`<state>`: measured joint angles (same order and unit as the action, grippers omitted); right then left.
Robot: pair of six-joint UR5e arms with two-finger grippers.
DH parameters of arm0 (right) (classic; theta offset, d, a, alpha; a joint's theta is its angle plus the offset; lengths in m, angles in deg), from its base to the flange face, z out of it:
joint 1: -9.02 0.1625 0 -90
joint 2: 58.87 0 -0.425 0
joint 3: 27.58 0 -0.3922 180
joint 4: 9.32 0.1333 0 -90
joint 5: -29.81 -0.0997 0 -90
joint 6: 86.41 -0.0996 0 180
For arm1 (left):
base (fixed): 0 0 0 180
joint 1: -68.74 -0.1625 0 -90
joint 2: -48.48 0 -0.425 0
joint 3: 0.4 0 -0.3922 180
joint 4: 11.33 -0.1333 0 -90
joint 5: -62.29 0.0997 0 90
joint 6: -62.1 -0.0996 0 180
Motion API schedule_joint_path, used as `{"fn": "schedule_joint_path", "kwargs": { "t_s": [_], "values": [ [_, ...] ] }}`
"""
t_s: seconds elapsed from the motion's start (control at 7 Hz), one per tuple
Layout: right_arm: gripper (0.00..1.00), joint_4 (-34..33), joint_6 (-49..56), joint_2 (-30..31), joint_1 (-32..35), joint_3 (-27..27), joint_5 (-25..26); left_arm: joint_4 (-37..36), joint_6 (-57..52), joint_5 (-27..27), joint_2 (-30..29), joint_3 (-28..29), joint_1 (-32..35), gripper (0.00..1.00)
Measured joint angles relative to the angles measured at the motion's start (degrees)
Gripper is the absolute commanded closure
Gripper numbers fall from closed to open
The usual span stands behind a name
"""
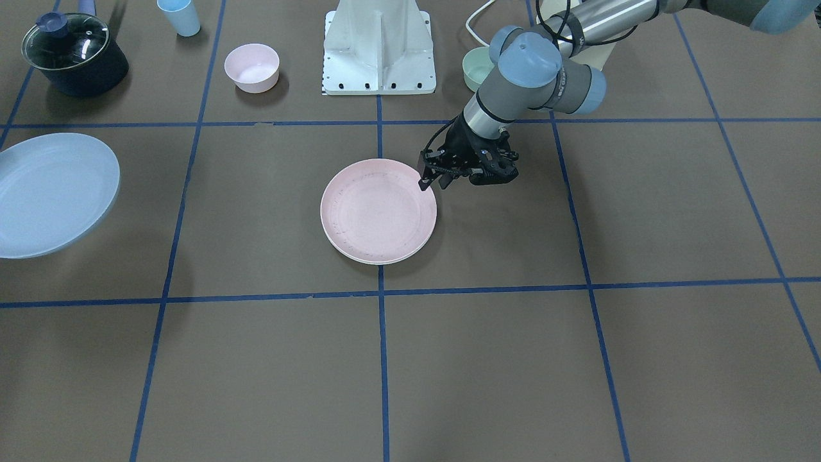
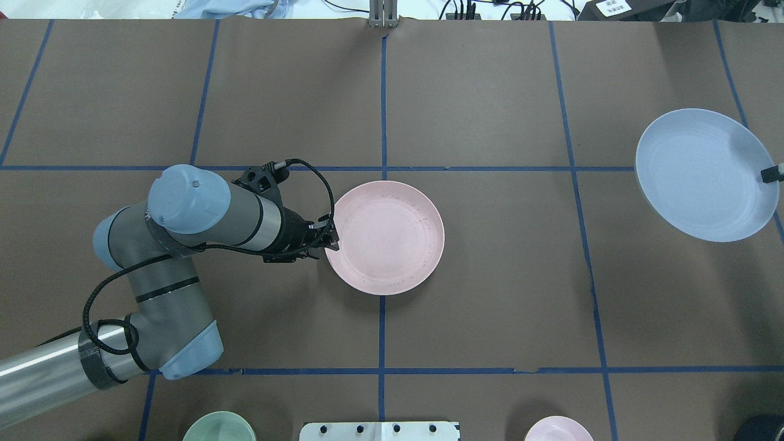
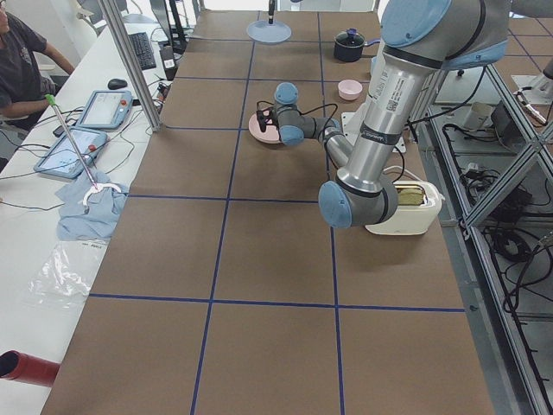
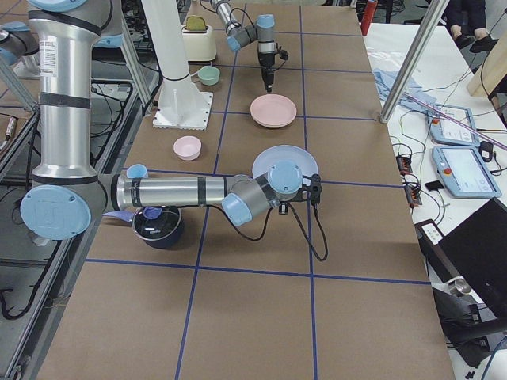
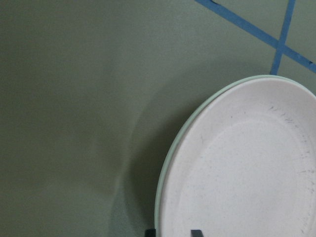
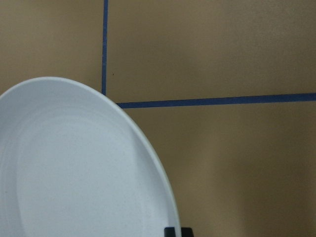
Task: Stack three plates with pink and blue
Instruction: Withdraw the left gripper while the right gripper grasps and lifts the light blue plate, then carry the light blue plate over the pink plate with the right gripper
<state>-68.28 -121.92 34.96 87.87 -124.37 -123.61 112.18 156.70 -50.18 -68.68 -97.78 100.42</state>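
We count three plates. Near the middle of the surface, the pale pink round plastic plate (image 2: 384,237) sits on top of the cream-white round plate (image 1: 380,261). At the far right we see the pale blue round plate (image 2: 701,174), lifted off the surface and tilted. There are two pincers. The left pincer (image 2: 332,241) is released, its tips spread on either side of the pink plate's near rim. The right pincer (image 6: 178,231) is clenched on the blue plate's edge. We also count two small bowls, a mint-green one (image 2: 219,429) and a pale pink one (image 2: 558,430), plus one pale blue cup (image 1: 179,16) and one dark lidded pot (image 1: 74,54).

Of the cream-white plate we see only a thin rim under the pink one. Both bowls are cut off by the overhead view's lower edge, and the right arm lies almost wholly outside that view.

The brown matte surface (image 2: 490,294) is divided into squares by blue tape lines (image 2: 383,331). Beside it stands a white desk with tablets (image 3: 86,130).
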Motion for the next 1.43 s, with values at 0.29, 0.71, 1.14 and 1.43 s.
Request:
{"fn": "schedule_joint_path", "kwargs": {
  "t_s": [0.29,0.71,1.14,1.43],
  "values": [
    [1.0,0.0,-10.0,-2.4,-6.2,-4.4,4.3,-2.2,-3.6,-4.7,2.2,-3.7,6.2,0.0],
    [1.0,-1.1,-31.7,-13.1,-23.6,-7.9,17.9,-12.2,-22.7,-6.4,10.9,-14.9,13.5,0.0],
    [1.0,-14.1,-42.0,-28.5,-38.5,-7.2,29.9,-13.9,-41.8,-6.8,21.1,-17.8,23.8,0.0],
    [1.0,-17.6,-42.5,-32.6,-42.6,-4.8,34.0,-13.9,-60.3,-9.2,25.5,-15.7,32.0,0.0]
  ]
}}
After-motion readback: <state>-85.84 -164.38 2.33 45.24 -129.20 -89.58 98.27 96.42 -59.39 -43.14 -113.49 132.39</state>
